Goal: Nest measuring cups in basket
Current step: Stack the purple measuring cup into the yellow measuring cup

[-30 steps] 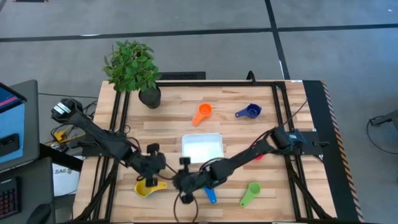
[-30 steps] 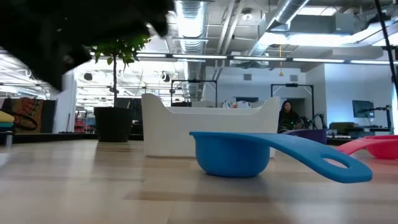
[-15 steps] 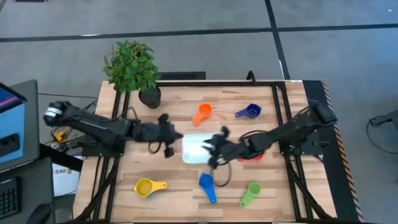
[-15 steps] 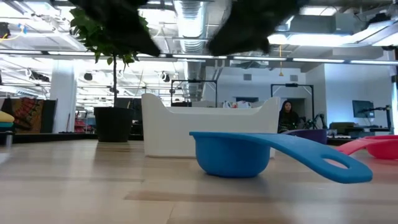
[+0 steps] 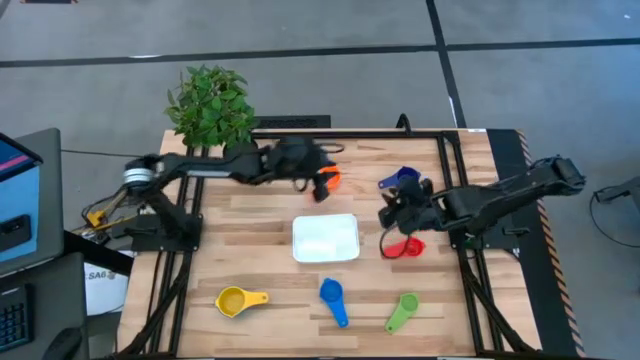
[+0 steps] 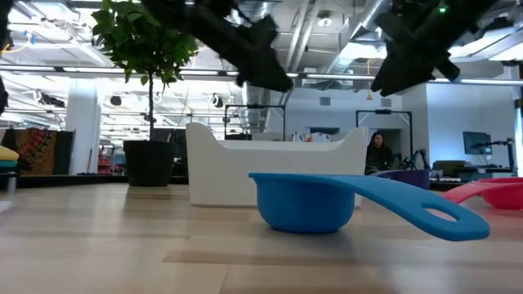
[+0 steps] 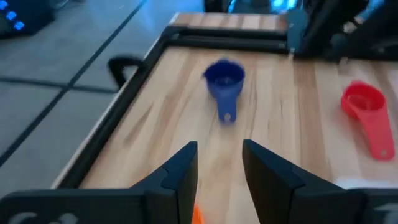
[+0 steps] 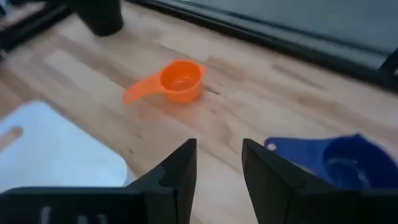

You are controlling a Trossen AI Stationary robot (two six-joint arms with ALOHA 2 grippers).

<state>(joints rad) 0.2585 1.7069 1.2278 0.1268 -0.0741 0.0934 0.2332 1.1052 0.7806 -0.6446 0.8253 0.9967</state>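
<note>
Cups: six, perhaps; one basket [image 5: 325,238]; both arms' jaws part-open, empty.

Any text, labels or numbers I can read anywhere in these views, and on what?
"SA6": seemingly printed on a white sheet beside the table's left edge; blurred, so uncertain.
No readable marks on the measuring cups or the basket.
Screens in the room behind: too small to read.
</note>
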